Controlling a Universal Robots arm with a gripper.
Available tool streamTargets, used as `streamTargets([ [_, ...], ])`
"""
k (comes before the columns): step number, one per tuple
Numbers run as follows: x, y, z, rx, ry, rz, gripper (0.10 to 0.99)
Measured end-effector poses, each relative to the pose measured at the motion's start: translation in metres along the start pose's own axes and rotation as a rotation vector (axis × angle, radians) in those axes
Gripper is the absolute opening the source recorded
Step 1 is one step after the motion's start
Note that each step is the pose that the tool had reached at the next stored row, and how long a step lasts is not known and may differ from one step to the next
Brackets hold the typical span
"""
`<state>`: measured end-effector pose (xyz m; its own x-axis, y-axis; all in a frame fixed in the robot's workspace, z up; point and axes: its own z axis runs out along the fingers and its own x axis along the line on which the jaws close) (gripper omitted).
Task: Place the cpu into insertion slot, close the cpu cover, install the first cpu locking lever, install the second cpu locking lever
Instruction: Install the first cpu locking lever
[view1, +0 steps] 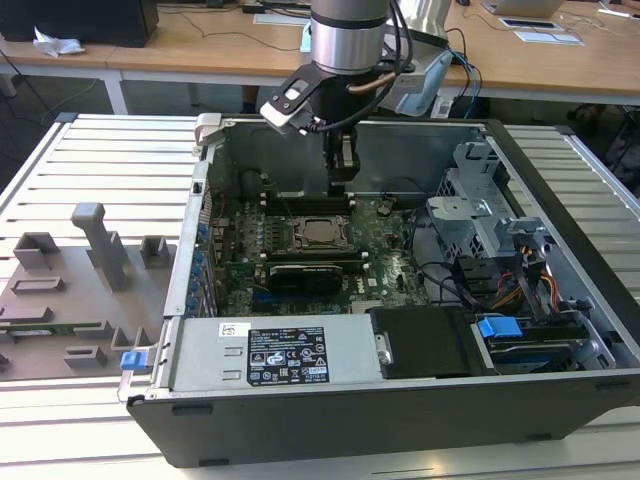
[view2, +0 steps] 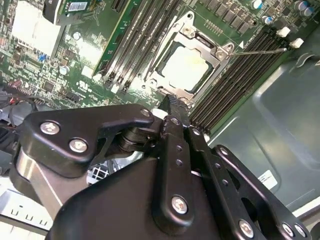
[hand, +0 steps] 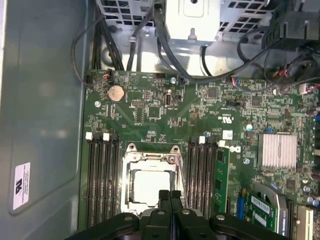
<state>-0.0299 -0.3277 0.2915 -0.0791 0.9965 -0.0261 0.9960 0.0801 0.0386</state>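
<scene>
1. The pincer (view1: 343, 180) hangs from the arm inside the open computer case (view1: 400, 410), which stands on a slatted surface (view1: 100, 150).
2. Its two fingers are pressed together in both wrist views and carry nothing.
3. The chip (view1: 322, 232) lies flat in its socket (hand: 123, 197) in the middle of the green circuit board (hand: 150, 110), pale metal top facing up.
4. The cover (hand: 150, 159), a silver frame, lies down over the socket, and the chip (hand: 150, 184) shows through its square window.
5. In the first wrist view the pincer (hand: 170, 196) points at one edge of the frame, just beside the chip rather than over its centre.
6. In the second wrist view the pincer (view2: 172, 102) ends just beside a corner of the frame, with the chip (view2: 185, 67) just beyond it. Whether it touches the metal cannot be told.
7. In the exterior view the pincer is above the chip and slightly toward the exterior view's right.
8. A thin metal lever (view2: 260, 50) reaches out from the socket's corner across the black memory slots (view2: 240, 75).
9. Grey holders (view1: 100, 240) stand on the surface at the exterior view's left, close beside the case.
</scene>
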Motion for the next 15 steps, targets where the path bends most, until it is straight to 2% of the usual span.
streamTargets([
  [6, 0.0000, 0.0000, 0.0000, -0.014, 0.0034, -0.119, 0.106],
  [11, 0.0000, 0.0000, 0.0000, -0.033, 0.0071, -0.257, 0.106],
  [15, 0.0000, 0.0000, 0.0000, -0.045, 0.0086, -0.325, 0.106],
])
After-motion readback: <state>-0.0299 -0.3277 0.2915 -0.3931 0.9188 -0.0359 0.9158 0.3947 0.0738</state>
